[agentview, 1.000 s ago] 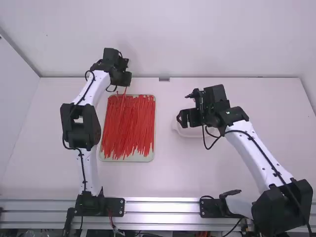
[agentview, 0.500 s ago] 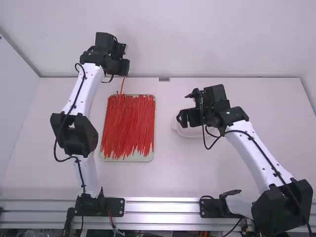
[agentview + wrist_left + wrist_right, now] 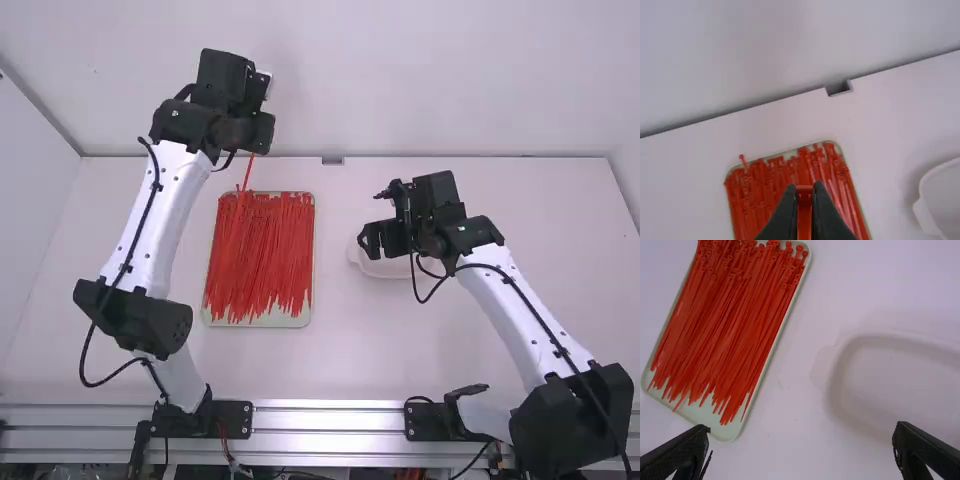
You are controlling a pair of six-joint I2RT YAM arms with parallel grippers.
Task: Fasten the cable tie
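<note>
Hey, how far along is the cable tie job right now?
Done: the left gripper grips one red cable tie above the tray. In hand: the tie hangs straight, unlooped; the right gripper is open, apart from it. Left: threading tail through head and pulling tight.

A robotics lab: bare white table [image 3: 400, 320], white enclosure walls [image 3: 420, 70], aluminium mounting rail [image 3: 320, 415].
</note>
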